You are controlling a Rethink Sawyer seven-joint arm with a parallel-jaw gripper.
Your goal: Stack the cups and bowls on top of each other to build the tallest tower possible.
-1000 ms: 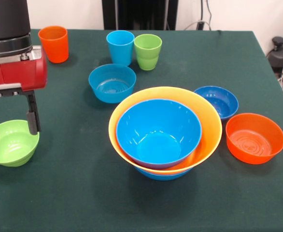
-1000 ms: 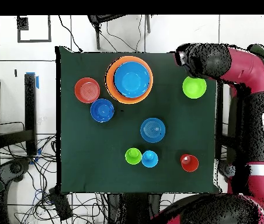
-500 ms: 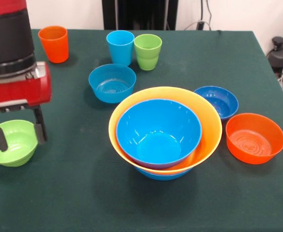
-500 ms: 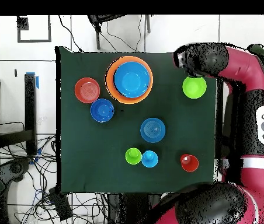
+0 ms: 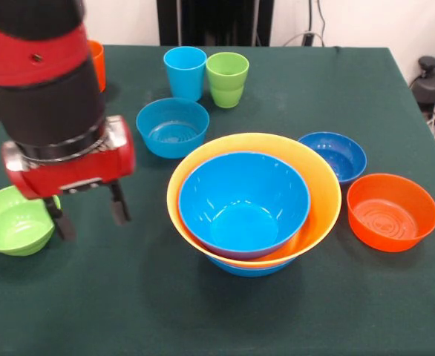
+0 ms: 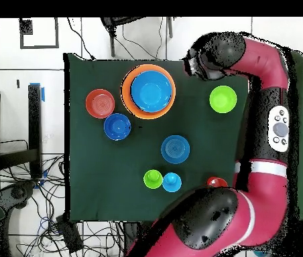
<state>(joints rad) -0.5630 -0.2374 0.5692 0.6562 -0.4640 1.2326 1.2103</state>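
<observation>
Hand (image 5: 86,216), fingers spread and empty, has left the lime green bowl (image 5: 13,221) at the desk's edge and now hangs between it and the tower (image 5: 253,200). Bowl ungrasped, so the tower, near the desk's middle, gains nothing yet.

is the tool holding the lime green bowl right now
No, the tool hangs open and empty over bare cloth, beside the lime green bowl, which sits on the table.

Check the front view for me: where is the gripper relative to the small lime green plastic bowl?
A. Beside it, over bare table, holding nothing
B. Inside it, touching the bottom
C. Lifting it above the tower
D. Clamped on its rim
A: the gripper hangs open beside the small lime green plastic bowl, toward the tower, with only green tablecloth between its fingers.
</observation>
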